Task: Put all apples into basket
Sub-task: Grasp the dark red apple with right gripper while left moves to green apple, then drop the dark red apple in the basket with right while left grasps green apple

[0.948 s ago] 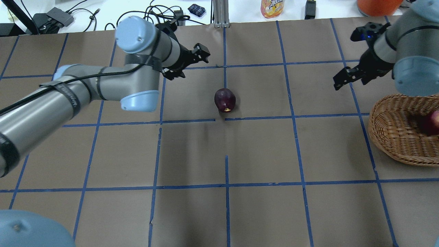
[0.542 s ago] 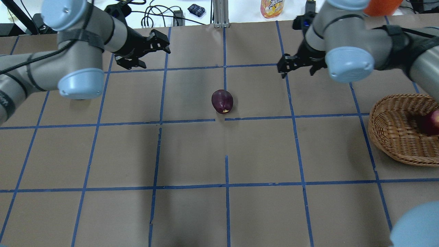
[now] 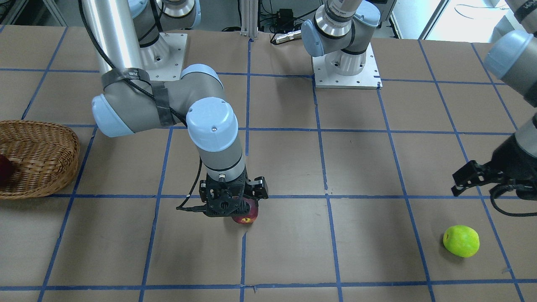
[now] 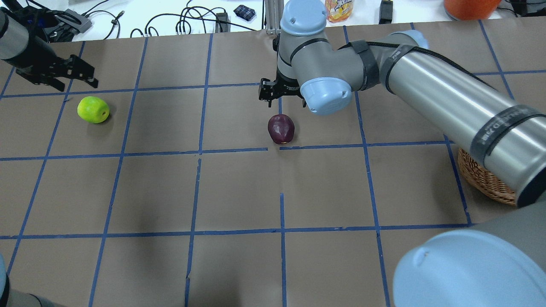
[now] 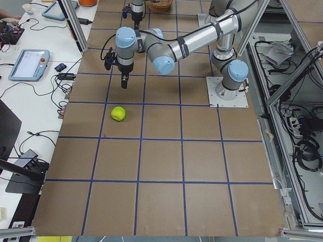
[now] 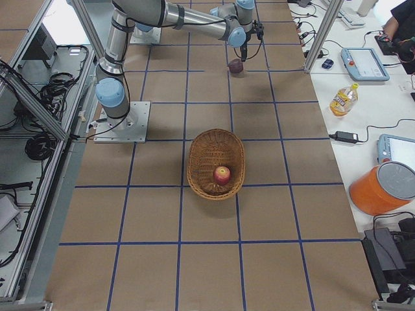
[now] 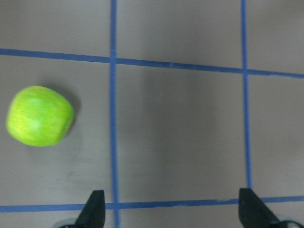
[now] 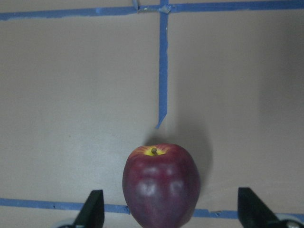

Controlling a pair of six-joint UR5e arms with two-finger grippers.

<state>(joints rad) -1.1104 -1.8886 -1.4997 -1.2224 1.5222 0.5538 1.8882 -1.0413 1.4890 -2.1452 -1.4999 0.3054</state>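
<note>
A dark red apple [image 4: 281, 128] lies on the table's middle; it also shows in the right wrist view [image 8: 161, 185]. My right gripper [image 4: 279, 94] hangs just above and behind it, open and empty, its fingertips [image 8: 93, 209] apart on either side of the apple. A lime green apple [image 4: 93, 109] lies at the far left. My left gripper [image 4: 64, 77] is open and empty just beyond it; the left wrist view shows the green apple [image 7: 40, 115] off to the left of the jaws. The wicker basket [image 6: 216, 163] holds a second red apple [image 6: 222, 174].
The right arm's long link [image 4: 452, 106] crosses above the basket [image 4: 484, 181] and hides most of it in the overhead view. Cables, a bottle [image 4: 338, 9] and an orange container [image 4: 469, 7] lie beyond the table's far edge.
The right arm has swung left from near the basket to over the dark red apple. The left arm has swung left to beside the green apple. Both grippers stay open.
</note>
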